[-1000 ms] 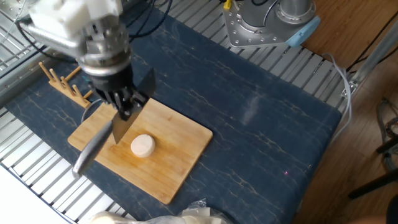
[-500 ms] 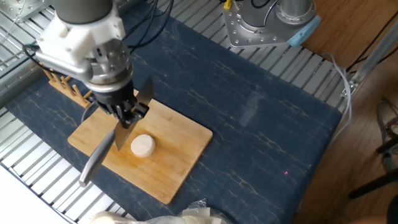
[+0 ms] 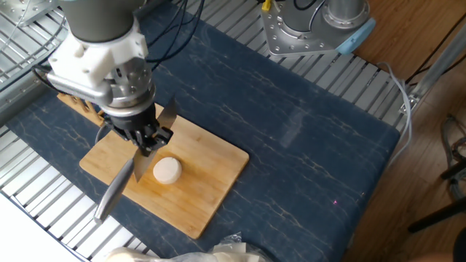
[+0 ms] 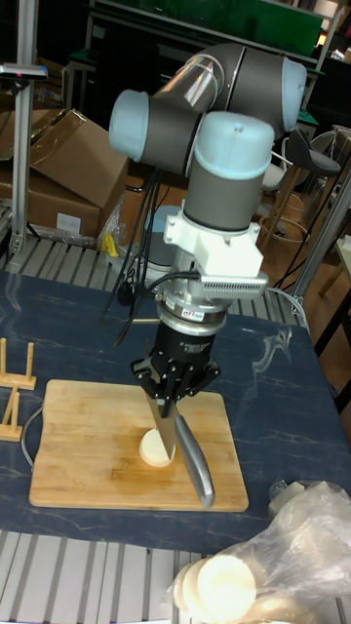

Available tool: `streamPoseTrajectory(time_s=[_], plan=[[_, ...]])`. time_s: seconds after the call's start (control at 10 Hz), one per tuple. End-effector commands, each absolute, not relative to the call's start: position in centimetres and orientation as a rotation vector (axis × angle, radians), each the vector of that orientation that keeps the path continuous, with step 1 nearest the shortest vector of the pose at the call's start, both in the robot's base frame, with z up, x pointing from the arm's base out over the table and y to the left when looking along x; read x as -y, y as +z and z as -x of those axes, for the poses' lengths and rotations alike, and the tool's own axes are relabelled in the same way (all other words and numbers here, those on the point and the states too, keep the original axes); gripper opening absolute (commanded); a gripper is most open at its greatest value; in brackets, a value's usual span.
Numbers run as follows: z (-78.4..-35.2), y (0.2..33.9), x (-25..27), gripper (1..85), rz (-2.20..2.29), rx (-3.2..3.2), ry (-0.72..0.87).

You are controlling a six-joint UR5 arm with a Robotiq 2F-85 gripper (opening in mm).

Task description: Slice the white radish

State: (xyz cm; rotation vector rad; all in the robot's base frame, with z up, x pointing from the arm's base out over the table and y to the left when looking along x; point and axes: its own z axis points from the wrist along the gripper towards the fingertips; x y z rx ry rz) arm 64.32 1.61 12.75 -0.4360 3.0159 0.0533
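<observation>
The white radish [image 3: 167, 169] is a small cream-white round puck lying whole near the middle of the wooden board [image 3: 211, 182]. My gripper [image 3: 148, 138] hangs just above and to the left of it, shut on a grey knife [image 3: 116, 191] that slants down towards the board's near-left edge. In the tall fixed view the gripper [image 4: 175, 392] points straight down over the board [image 4: 88, 439]. There the knife [image 4: 187, 458] overlaps the radish [image 4: 152, 449] in view but hangs well above it. The blade does not touch the radish.
A small wooden peg rack [image 3: 73, 98] stands left of the board on the dark blue mat [image 3: 291, 138]. Crumpled whitish plastic wrap [image 3: 211, 253] lies at the near edge, and in the tall fixed view the wrap [image 4: 283, 546] holds pale round pieces. The arm's metal base [image 3: 306, 29] is at the back.
The gripper with the knife has come down and shifted slightly towards the radish. The radish and board have not moved.
</observation>
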Motion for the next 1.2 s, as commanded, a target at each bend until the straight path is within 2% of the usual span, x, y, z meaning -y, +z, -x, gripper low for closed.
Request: streamPoseTrajectory(time_s=[0.0, 0.4, 0.6, 0.7, 0.9, 1.1], plan=[[-65.0, 11.6, -1.8, 1.0, 0.429, -3.000, 0.068], [-63.2, 12.0, -1.9, 1.0, 0.387, -3.067, 0.099], [-61.7, 11.9, 0.1, 1.0, 0.371, -3.137, -0.008], [-61.1, 12.0, 0.2, 1.0, 0.361, -3.163, -0.009], [-62.0, 11.9, -0.9, 1.0, 0.345, -3.124, 0.048], [-64.1, 9.8, -2.2, 1.0, 0.355, -3.103, 0.044]])
